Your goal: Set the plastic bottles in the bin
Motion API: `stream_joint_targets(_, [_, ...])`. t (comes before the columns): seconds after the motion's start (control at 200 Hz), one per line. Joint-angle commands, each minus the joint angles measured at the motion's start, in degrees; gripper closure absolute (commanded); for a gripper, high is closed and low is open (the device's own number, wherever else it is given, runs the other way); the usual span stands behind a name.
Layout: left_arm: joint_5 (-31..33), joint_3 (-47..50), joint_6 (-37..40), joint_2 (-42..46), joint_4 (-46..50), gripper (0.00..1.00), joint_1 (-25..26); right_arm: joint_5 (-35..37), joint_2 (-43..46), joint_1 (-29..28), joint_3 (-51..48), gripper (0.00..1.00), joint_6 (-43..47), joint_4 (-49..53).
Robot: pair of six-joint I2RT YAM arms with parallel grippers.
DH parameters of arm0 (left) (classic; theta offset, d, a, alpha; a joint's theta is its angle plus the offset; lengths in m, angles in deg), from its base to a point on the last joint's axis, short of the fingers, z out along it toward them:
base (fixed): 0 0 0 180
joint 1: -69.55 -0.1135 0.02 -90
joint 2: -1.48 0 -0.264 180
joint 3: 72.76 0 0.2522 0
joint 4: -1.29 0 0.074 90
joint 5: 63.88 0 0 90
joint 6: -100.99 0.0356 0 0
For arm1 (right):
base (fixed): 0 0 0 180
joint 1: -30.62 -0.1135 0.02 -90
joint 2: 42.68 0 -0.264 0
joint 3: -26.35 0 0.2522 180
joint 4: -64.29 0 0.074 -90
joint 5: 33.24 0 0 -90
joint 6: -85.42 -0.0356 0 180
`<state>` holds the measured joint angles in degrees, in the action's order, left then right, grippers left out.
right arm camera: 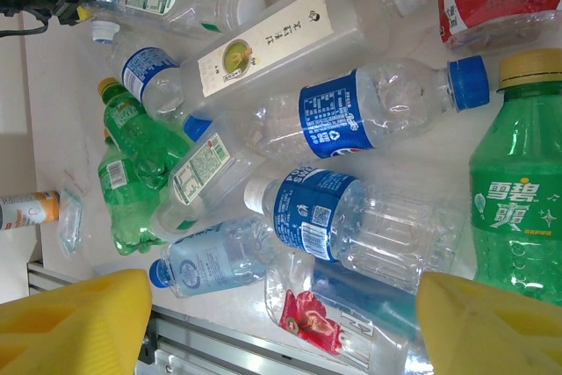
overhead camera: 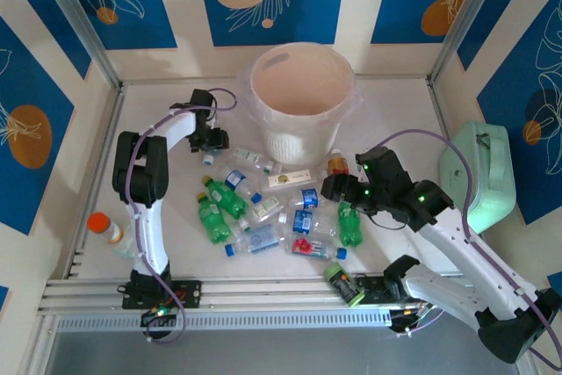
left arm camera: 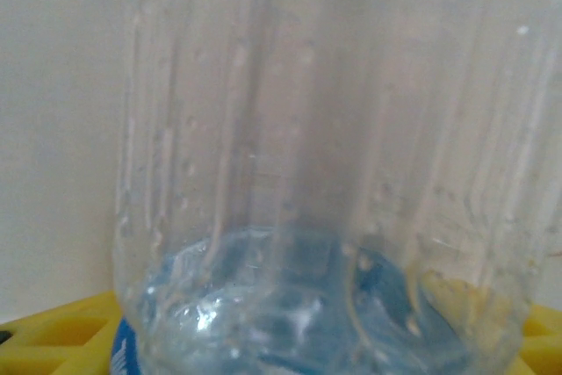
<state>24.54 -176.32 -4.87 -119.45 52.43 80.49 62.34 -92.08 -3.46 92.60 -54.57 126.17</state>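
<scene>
Top external view: my left gripper [overhead camera: 210,145], upper left, straddled a clear bottle [left arm camera: 325,173], grip unclear to me, while my right gripper [overhead camera: 334,187] hung wide open and empty, centre-right.

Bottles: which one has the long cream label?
The clear bottle lying just in front of the bin; the other bottles' labels are blue, green, white or red.

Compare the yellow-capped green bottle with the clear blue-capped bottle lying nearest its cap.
The green bottle is tinted green, the clear bottle see-through. The green bottle's cap is yellow, the clear bottle's blue. The green bottle's label is green, the clear bottle's blue. Both lie capped on the table.
</scene>
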Motion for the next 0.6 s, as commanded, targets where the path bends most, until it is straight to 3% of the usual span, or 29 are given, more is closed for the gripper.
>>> stream_joint_targets(0.0, [0.7,1.1,-0.9,3.4,2.1,0.37,-0.4,0.4,-0.2,-0.3,0.1,0.21,-0.5,0.0])
stream_joint_targets(0.4, [4.8,4.8,-4.8,20.9,6.6,0.39,-0.3,1.5,0.5,-0.3,0.6,0.21,-0.3,0.6])
stream_joint_targets(0.595, [2.7,2.3,-6.5,31.0,9.7,0.39,-0.3,2.2,2.1,-0.1,-0.6,0.21,-1.0,0.6])
